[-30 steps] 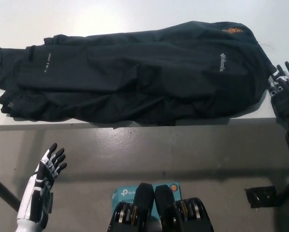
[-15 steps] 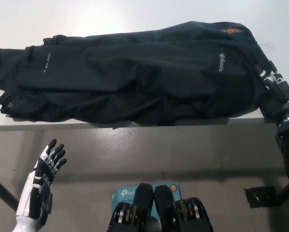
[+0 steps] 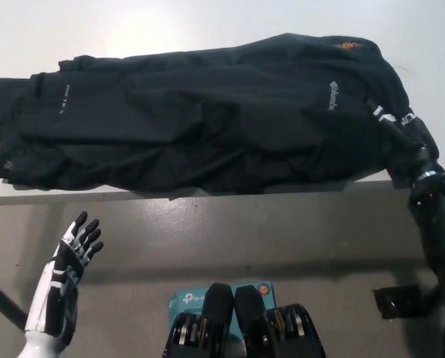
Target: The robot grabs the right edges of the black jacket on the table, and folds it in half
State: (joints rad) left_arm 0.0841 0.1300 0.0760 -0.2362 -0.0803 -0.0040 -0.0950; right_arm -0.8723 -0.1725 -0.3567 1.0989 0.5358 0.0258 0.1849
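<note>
We are looking steeply down at a black fabric jacket (image 3: 207,119) that is lying spread lengthwise across a pale white worktop (image 3: 207,26). Its body is reaching from the left edge of the view almost to the right edge, and its lower hem is running just along the worktop's near edge. The cloth is lying rumpled in long folds, a small white logo is showing on the right part, and an orange mark is sitting near the top right corner.

Our black right hand (image 3: 402,138) is resting on the right edge of the jacket, touching the dark cloth near the worktop's near right corner, with the black forearm coming up from the lower right. Black is lying against black there, so we cannot tell whether its fingers are apart or closed on the fabric.

Our white left hand (image 3: 67,272) is hanging at the lower left, below the worktop's edge and well apart from the jacket, with its fingers spread and holding nothing. Beneath it, the grey floor (image 3: 282,239) is showing.
</note>
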